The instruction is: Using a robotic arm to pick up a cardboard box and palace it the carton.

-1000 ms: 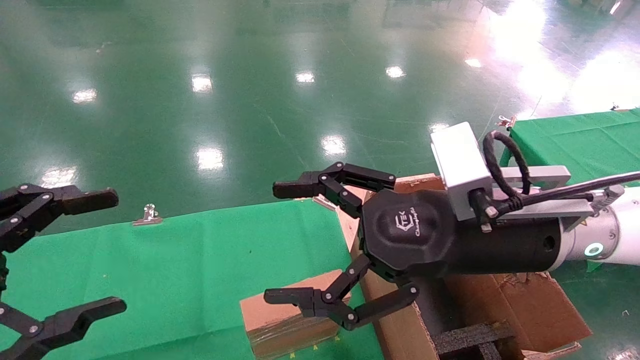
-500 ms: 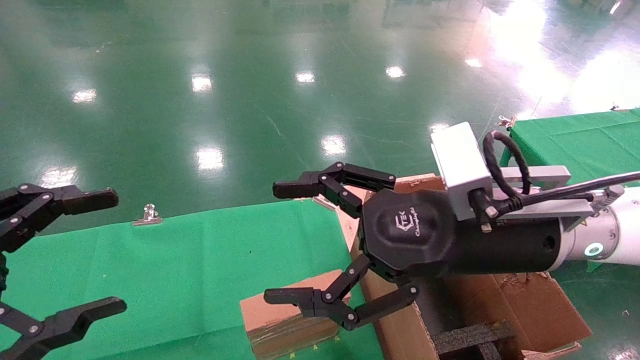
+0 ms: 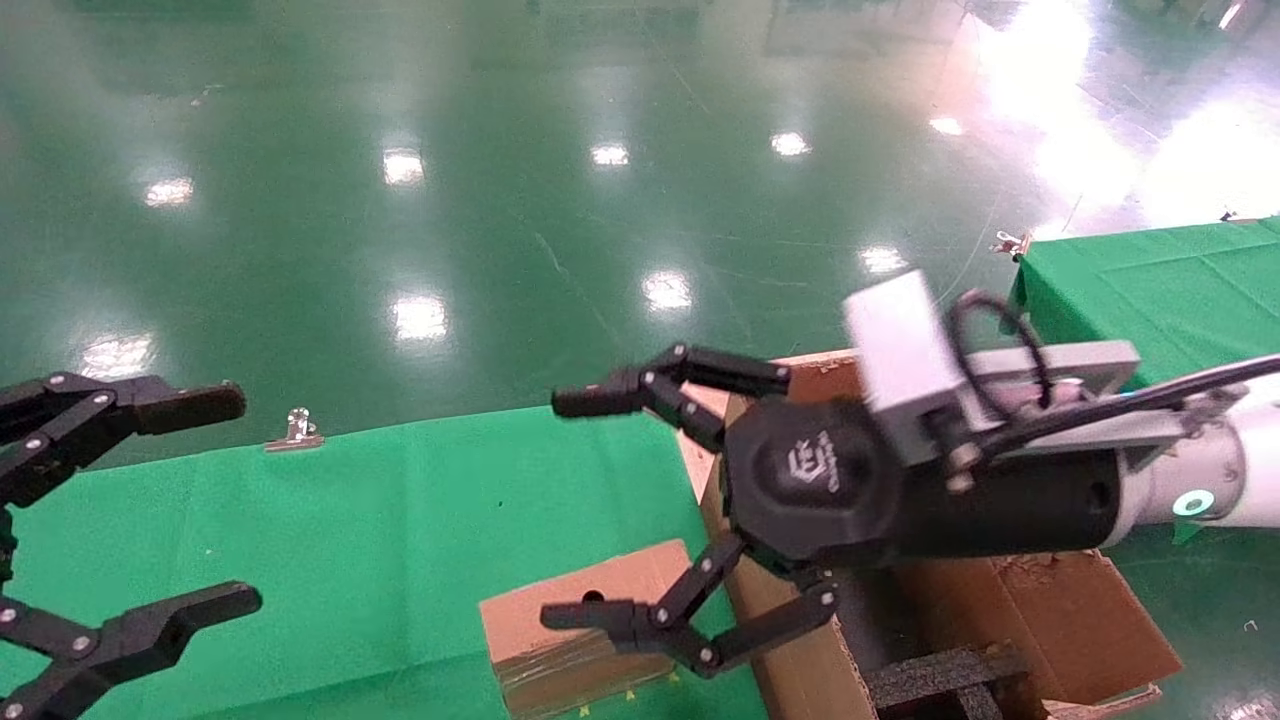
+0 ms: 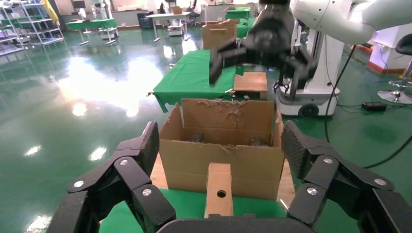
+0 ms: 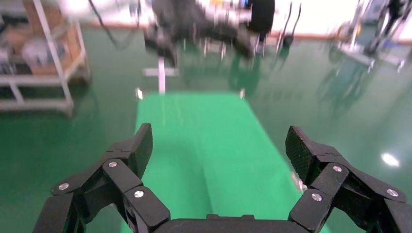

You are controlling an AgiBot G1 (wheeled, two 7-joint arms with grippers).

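Note:
The small taped cardboard box (image 3: 560,640) lies on the green table (image 3: 350,540), close to the carton's left wall. In the left wrist view the box (image 4: 218,177) shows a round hole. The carton (image 3: 1060,620) with torn flaps and black foam (image 3: 940,680) stands at the right; it also shows in the left wrist view (image 4: 223,160). My right gripper (image 3: 577,508) on the white arm is open and empty, above the table, with its lower finger (image 3: 600,615) over the box. It looks down on green cloth (image 5: 219,141). My left gripper (image 3: 225,500) is open and empty at the left, facing the box (image 4: 221,141).
A metal clip (image 3: 296,430) sits on the table's far edge. A second green table (image 3: 1150,280) with a clip (image 3: 1012,242) stands at the back right. Shiny green floor lies beyond.
My right gripper has rolled and dipped a little toward the box, jaws still open. My left gripper has begun to close slightly. The box and carton have not moved.

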